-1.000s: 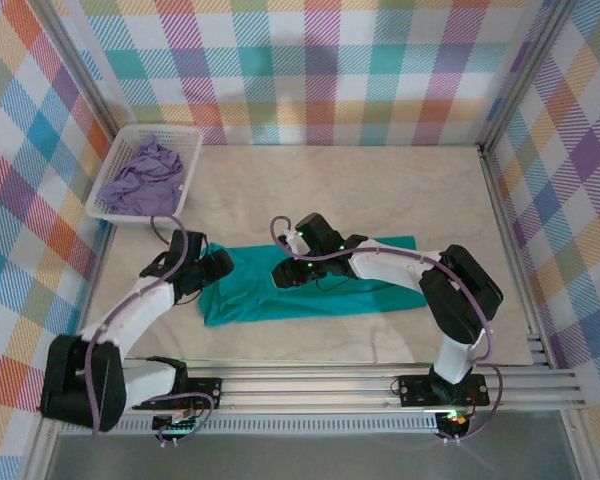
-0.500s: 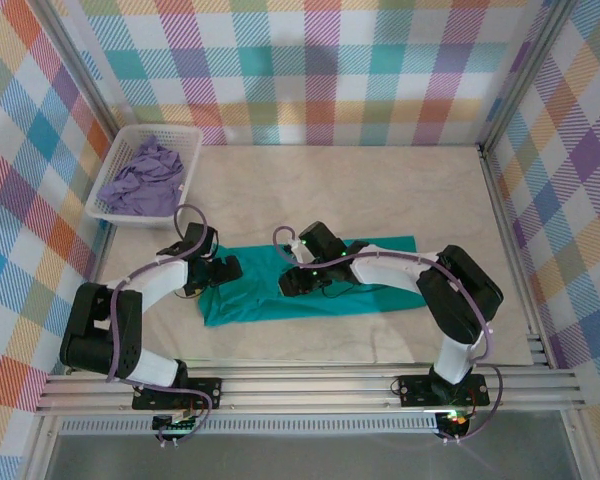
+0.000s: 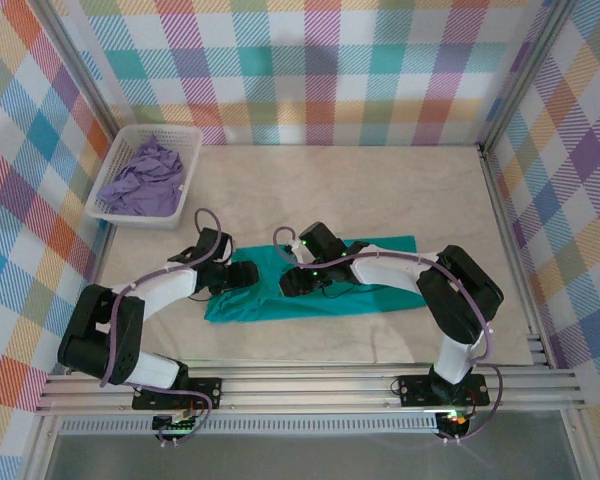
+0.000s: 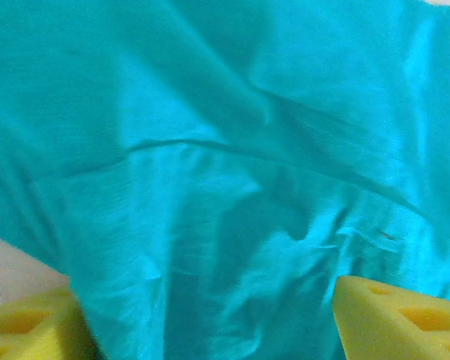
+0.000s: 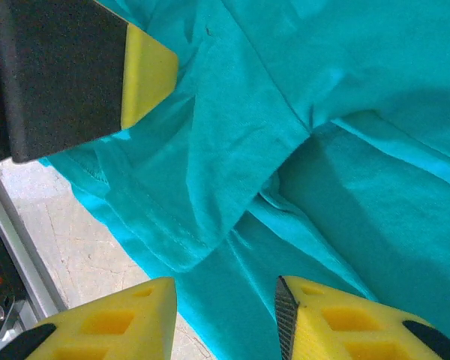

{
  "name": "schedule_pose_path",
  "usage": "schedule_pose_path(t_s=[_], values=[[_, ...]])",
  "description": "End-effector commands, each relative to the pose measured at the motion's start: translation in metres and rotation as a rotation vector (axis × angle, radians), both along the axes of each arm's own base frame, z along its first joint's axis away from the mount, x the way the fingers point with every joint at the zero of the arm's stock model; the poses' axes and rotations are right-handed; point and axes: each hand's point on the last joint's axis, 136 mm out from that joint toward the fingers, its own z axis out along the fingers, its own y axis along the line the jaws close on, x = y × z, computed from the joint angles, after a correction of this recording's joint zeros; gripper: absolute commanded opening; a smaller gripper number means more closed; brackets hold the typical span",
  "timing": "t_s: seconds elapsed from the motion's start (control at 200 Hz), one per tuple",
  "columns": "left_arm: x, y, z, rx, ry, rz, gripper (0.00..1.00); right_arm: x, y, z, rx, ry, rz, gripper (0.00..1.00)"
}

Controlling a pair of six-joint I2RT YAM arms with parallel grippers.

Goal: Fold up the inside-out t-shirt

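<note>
Because the inside-out t-shirt (image 3: 265, 302) is soft, light cotton with no stiffness of its own, it will likely sag, crease and drag wherever it is unsupported, and its layers can slide over one another. It lies as a long, rumpled band across the middle of the table (image 3: 380, 190), well apart from the basket (image 3: 160, 129) holding the lavender garment (image 3: 145, 180). The left gripper (image 3: 242, 274) sits over the band's left part, its yellow fingertips (image 4: 394, 315) spread wide with cloth bridging between them and nothing pinched. The right gripper (image 3: 290, 284) rests just beside it, jaws partly apart over a raised fold; whether cloth is nipped there cannot be told. A hold on a hemmed edge or corner, through all layers, looks safest, since a pinch mid-panel would probably lift only the top layer
</note>
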Motion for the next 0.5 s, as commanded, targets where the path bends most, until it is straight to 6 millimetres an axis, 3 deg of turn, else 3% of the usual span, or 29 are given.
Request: schedule_pose_path(t_s=[0.0,0.18,0.285,0.375,0.495], values=[[-0.005,-0.018,-0.005,-0.073,0.022,-0.051,0.63,0.003,-0.002,0.009,0.014,-0.021,-0.005,0.4],[0.0,-0.009,-0.01,-0.018,0.003,-0.02,0.37,0.003,-0.008,0.012,-0.008,-0.034,-0.018,0.4],[0.004,0.004,-0.013,0.05,-0.005,0.015,0.15,0.005,-0.014,0.017,-0.016,-0.054,-0.025,0.4],[0.007,0.004,-0.014,0.046,-0.009,0.023,0.02,0.007,-0.021,0.022,-0.016,-0.066,-0.038,0.4],[0.01,0.014,-0.011,0.056,-0.028,0.054,0.0,0.011,-0.037,0.027,-0.028,-0.086,-0.066,0.4]])
